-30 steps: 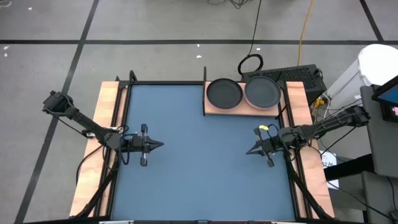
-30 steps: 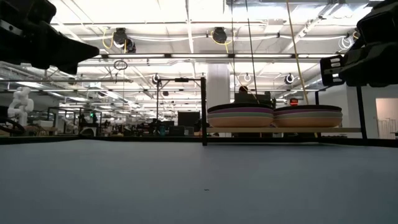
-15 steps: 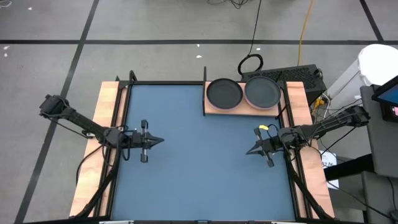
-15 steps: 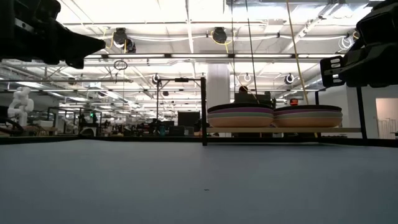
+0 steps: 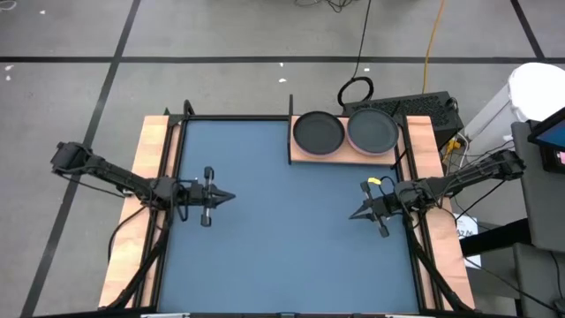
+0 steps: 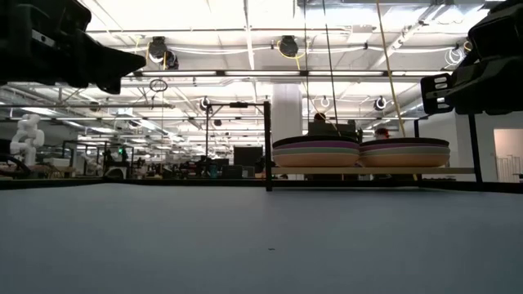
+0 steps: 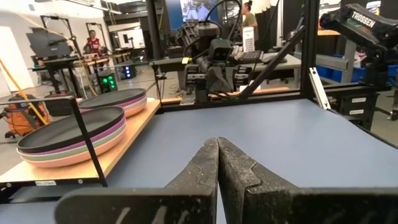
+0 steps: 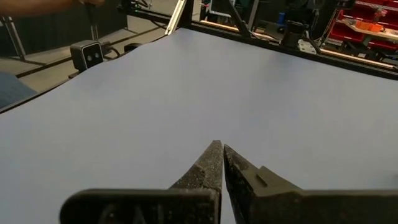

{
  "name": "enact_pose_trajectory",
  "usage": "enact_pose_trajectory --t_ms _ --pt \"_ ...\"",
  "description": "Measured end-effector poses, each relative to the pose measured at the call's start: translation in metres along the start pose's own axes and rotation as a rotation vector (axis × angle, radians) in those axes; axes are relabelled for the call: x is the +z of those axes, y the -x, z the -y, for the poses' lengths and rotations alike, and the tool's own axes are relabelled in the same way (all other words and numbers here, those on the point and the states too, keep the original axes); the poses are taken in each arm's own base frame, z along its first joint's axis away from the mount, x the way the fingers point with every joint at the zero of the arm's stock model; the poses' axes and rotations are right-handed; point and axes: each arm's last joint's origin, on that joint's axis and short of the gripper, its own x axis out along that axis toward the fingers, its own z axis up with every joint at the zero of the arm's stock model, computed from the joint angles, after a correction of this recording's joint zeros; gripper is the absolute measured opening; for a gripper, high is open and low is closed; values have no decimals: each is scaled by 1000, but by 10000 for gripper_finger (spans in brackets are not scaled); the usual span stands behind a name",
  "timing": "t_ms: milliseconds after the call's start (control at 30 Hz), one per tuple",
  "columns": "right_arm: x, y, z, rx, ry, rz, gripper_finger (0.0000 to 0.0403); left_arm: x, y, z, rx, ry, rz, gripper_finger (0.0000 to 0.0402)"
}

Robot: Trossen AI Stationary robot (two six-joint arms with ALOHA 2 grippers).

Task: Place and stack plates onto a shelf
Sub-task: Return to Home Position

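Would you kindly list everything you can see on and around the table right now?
plate stacks: two, black plates on top, purple, green and pink layers showing below on the left one, side by side on the shelf
shelf: one, light wood, far right corner of the table
blue mat: one, blue, covering the table top
table: one, wooden edges showing left and right of the mat
black cable: one loop, on the floor behind the shelf
left hand: one, dark, shut, over the mat's left side, holding nothing
right hand: one, dark, shut, over the mat's right side, holding nothing
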Motion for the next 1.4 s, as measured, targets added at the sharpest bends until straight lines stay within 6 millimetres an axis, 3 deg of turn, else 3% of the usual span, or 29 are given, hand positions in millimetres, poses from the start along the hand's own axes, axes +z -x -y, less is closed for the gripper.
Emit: enact_pose_trajectory --t_ms 767,1400 --pt "0 1 0 -1 14 6 0 -3 -3 -15 1 21 -16 3" --pt "6 23 6 -76 37 114 0 -3 -2 -12 -24 50 -15 3"
